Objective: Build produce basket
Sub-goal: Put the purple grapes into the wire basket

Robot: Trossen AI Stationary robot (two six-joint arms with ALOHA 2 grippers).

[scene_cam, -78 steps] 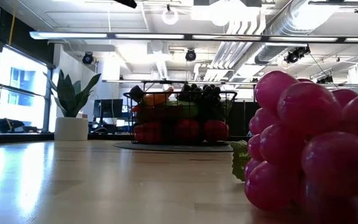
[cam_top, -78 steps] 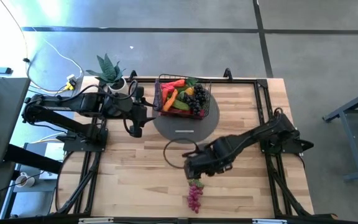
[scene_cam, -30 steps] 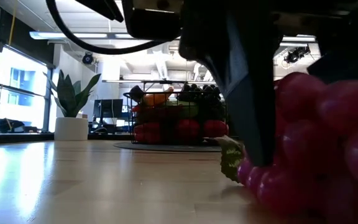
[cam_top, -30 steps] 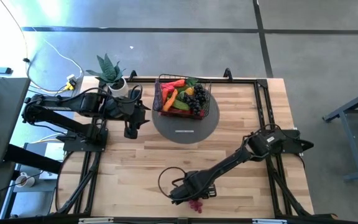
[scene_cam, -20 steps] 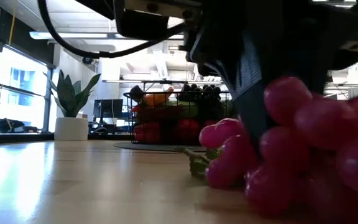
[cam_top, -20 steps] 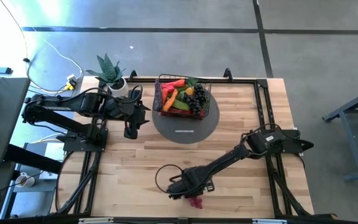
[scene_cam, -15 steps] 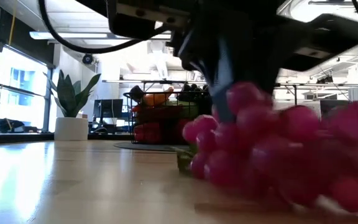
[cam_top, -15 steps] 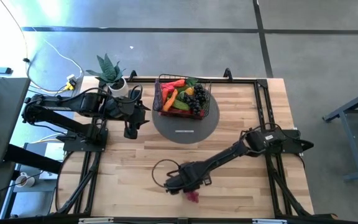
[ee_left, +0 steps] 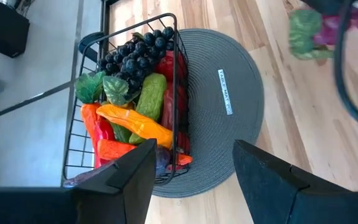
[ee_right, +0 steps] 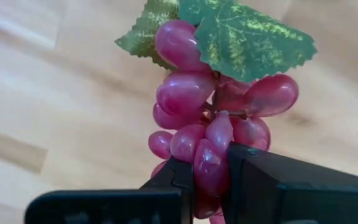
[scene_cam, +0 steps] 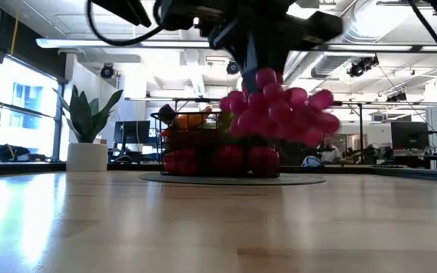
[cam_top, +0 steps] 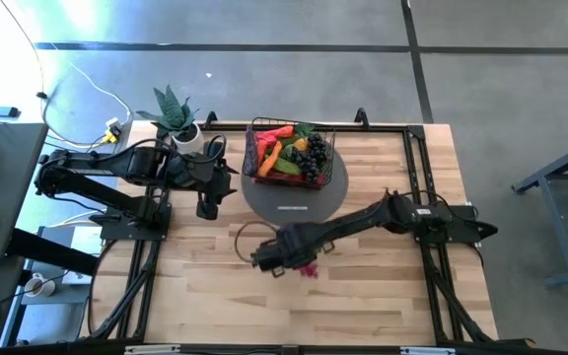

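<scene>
The black wire basket (cam_top: pixel 290 151) stands on a grey round mat (cam_top: pixel 295 194) at the table's far middle, filled with produce: dark grapes, a cucumber, carrots, red peppers (ee_left: pixel 135 106). My right gripper (cam_top: pixel 272 261) is at mid-table, nearer than the mat, shut on a bunch of pink-purple grapes (ee_right: pixel 210 118) with green leaves (ee_right: pixel 247 37). In the low view the bunch (scene_cam: pixel 279 112) hangs in the air in front of the basket (scene_cam: pixel 218 144). My left gripper (cam_top: pixel 205 207) waits open just left of the basket. My right gripper pinches a few grapes (ee_right: pixel 209 163) at the end of the bunch away from its leaves, between its two fingers (ee_right: pixel 272 186). The fingers come from above. The bunch hangs under the gripper, clear of the table, its leafy end pointing away from the fingers.
A potted spiky green plant (cam_top: pixel 174 113) stands at the table's far left corner, behind my left arm. A cable loop (cam_top: pixel 248 240) hangs from my right arm. Bare wooden tabletop (cam_top: pixel 215 296) lies near and to both sides of the grapes.
My right gripper has taken hold of the grape bunch near the table's near edge. It has lifted the bunch clear of the wood and carried it toward the far edge and a little left, toward the basket. The bunch, which lay on the table, now hangs below the fingers.
</scene>
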